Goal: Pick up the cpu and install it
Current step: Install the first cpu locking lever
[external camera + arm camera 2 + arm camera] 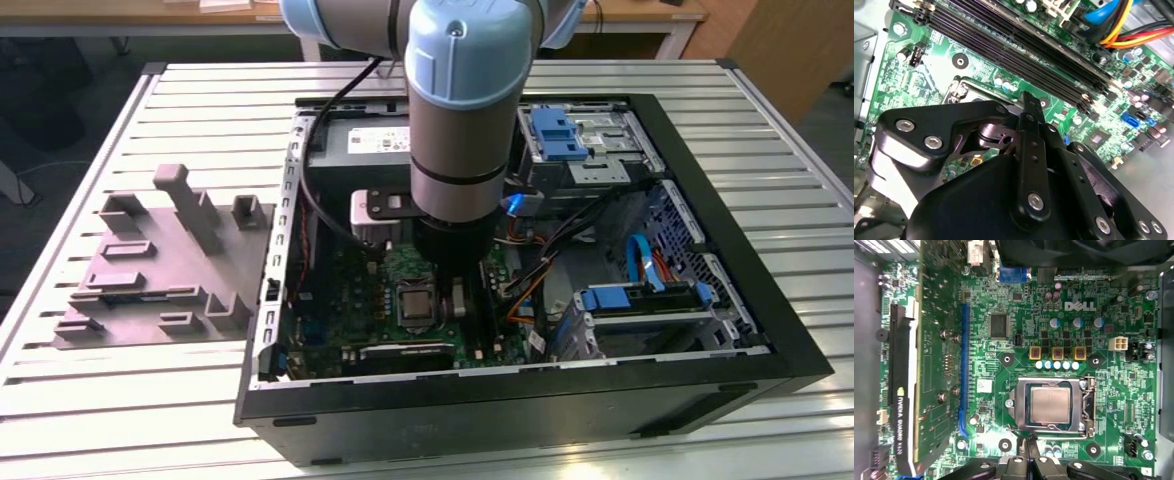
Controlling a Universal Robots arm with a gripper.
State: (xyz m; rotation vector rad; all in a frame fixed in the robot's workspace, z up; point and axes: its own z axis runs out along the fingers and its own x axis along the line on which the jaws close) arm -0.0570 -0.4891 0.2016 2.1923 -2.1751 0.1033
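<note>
In the exterior view a grey tray (154,265) lies left of the open computer case (747,300); the first wrist view shows the cpu (1050,405) sitting in its socket (1086,407); the gripper (1028,444) hovers beside it, jaws pinched together, holding nothing.

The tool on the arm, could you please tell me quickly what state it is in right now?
Tool: closed, holding nothing, beside the socket holding the small silvery-grey square cpu.
</note>
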